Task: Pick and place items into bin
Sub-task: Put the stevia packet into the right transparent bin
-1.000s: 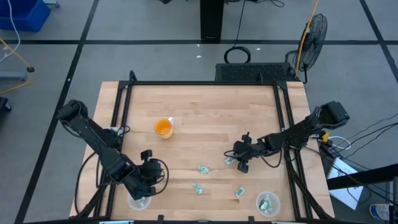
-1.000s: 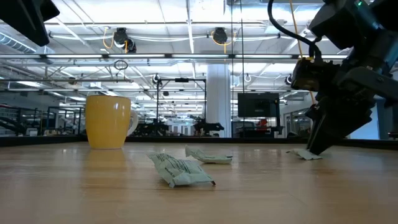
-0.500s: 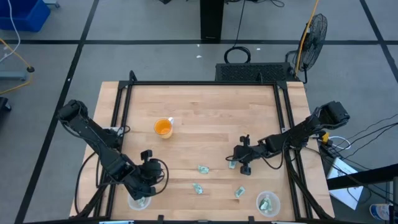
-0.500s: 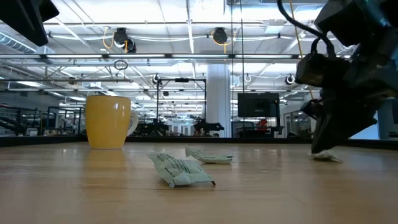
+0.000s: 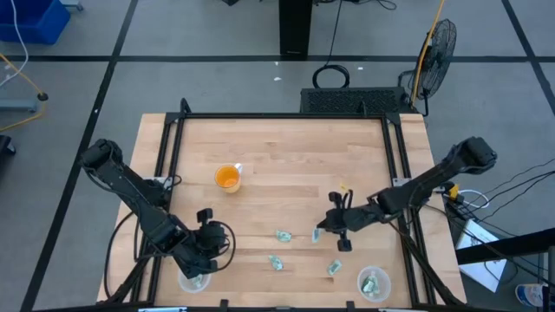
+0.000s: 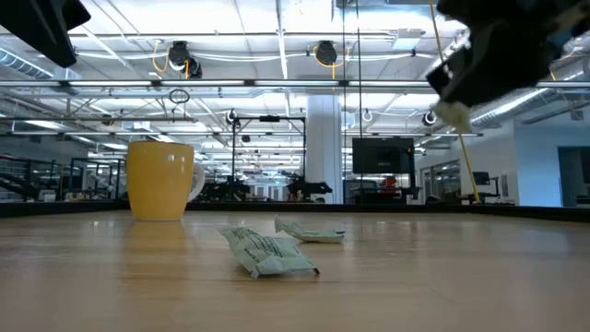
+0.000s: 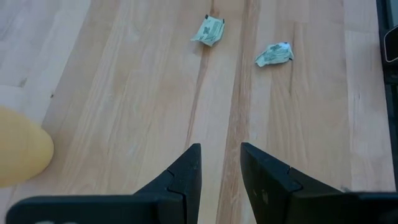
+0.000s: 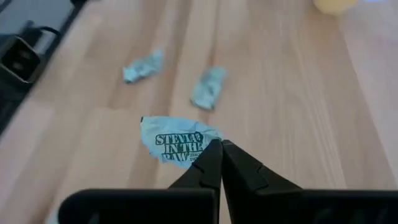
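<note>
Fingertips of your right end effector [image 8: 219, 152] are pinched together on one corner of a printed packet [image 8: 176, 142], which hangs clear of the counter [image 5: 286, 156]; in the low view the pale packet [image 6: 452, 112] dangles under the raised arm. You are in the carry step: the pick looks done, the drop is not.

From above, the right end effector [image 5: 328, 227] sits over the middle-right of the counter, and the clear bin [image 5: 374, 283] with at least one packet already inside lies near the front edge, further toward you. Your next move, as I judge it, is to swing over that bin's rim and only then release; the corner grip is thin, so a quick swing could shake the packet loose.

Three more packets lie on the wood near the front: one [image 5: 283, 235], another [image 5: 277, 262] and a third [image 5: 334, 268]. The orange cup [image 5: 227, 178] stands well apart.

Your left end effector [image 7: 219, 171] waits at the front-left corner, jaws apart and empty.

Compared with a second ago, the right arm was low with the packet at counter level; now it is lifted and shifted toward the front.
</note>
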{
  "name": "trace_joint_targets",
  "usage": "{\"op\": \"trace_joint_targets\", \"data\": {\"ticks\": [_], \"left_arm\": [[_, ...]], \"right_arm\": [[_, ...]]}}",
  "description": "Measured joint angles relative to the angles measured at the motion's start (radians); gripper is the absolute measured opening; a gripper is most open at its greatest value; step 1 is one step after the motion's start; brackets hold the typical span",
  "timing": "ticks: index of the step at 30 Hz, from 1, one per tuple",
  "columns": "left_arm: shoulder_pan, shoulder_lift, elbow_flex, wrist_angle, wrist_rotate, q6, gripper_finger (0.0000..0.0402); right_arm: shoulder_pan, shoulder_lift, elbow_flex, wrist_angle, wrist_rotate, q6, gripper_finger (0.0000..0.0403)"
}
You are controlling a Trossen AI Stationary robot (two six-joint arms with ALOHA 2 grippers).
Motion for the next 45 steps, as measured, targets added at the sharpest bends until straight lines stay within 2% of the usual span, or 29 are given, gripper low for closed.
{"op": "trace_joint_targets", "data": {"ticks": [6, 11, 16, 21, 30, 41, 45], "left_arm": [[0.000, 0.000, 0.000, 0.004, 0.000, -0.001, 0.0118], [0.000, 0.000, 0.000, 0.005, -0.001, -0.001, 0.0118], [0.000, 0.000, 0.000, 0.009, -0.001, -0.002, 0.0118], [0.000, 0.000, 0.000, 0.009, -0.001, -0.001, 0.0118], [0.000, 0.000, 0.000, 0.010, -0.038, 0.032, 0.0118], [0.000, 0.000, 0.000, 0.010, -0.054, 0.032, 0.0118], [0.000, 0.000, 0.000, 0.010, -0.055, 0.032, 0.0118]], "right_arm": [[0.062, 0.000, 0.122, -0.125, 0.002, -0.028, 0.0000], [0.118, 0.000, 0.201, -0.253, 0.022, 0.076, 0.0000], [0.181, 0.000, 0.242, -0.368, 0.003, 0.288, 0.0000], [0.223, 0.000, 0.242, -0.413, -0.152, 0.589, 0.0000], [0.308, 0.000, 0.242, -0.437, -0.347, 0.938, 0.0000], [0.453, 0.004, 0.242, -0.489, -0.350, 1.303, 0.0000], [0.479, 0.023, 0.230, -0.530, -0.354, 1.361, 0.0000]]}}
